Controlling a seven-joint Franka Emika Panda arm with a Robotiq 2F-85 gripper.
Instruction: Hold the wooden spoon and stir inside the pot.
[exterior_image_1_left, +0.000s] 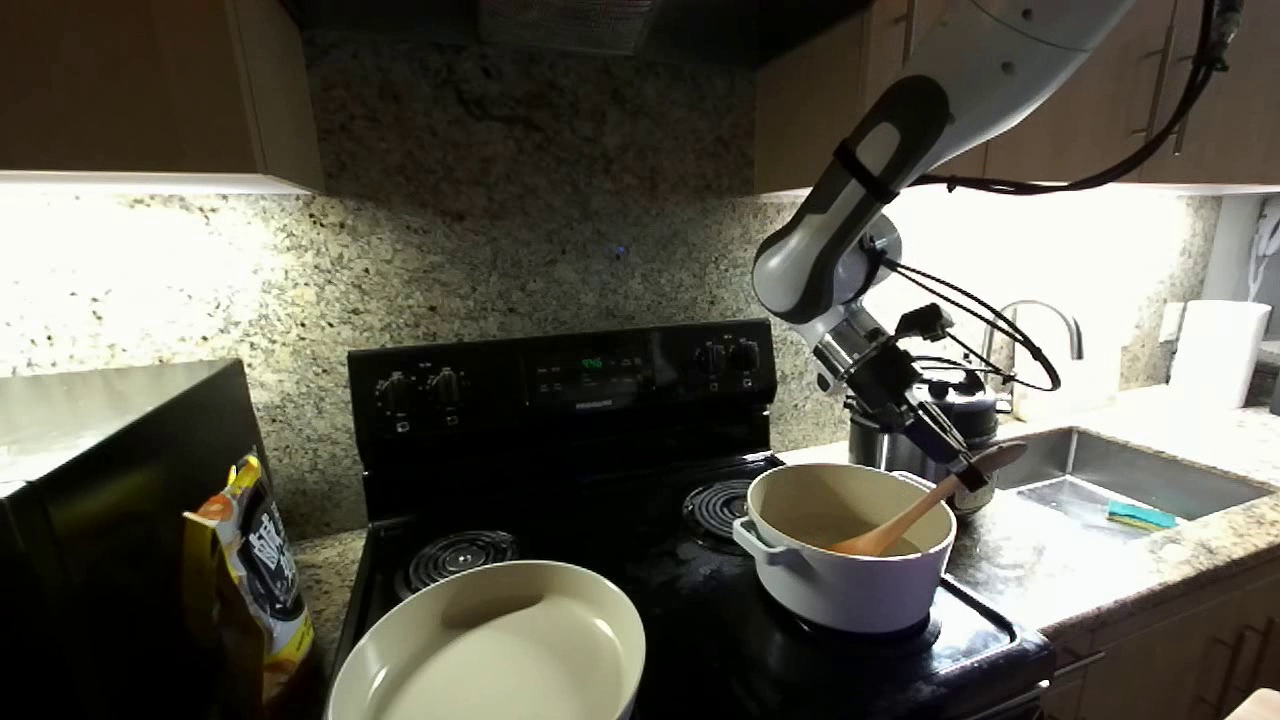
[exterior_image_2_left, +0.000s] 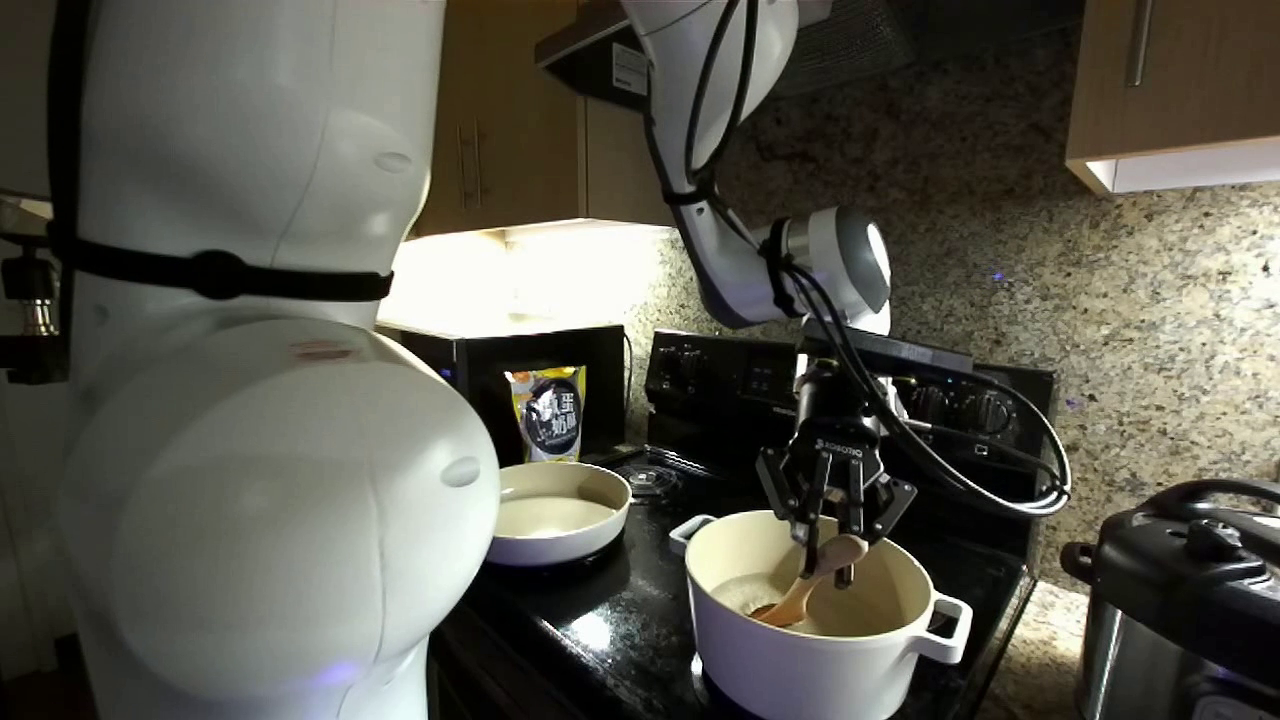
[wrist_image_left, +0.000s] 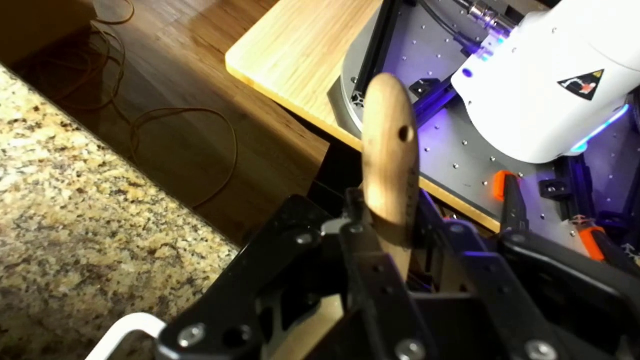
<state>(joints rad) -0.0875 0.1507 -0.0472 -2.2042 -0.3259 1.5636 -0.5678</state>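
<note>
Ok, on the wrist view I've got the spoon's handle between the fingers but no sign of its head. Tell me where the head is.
Observer: The head of the wooden spoon is inside the pot; both exterior views show it.
Operator: Good. Tell me what the pot stands on.
Observer: It stands on the black stove.
Operator: Right, name something else that's on there.
Observer: A wide shallow cream bowl, standing apart from the pot in both exterior views.
</note>
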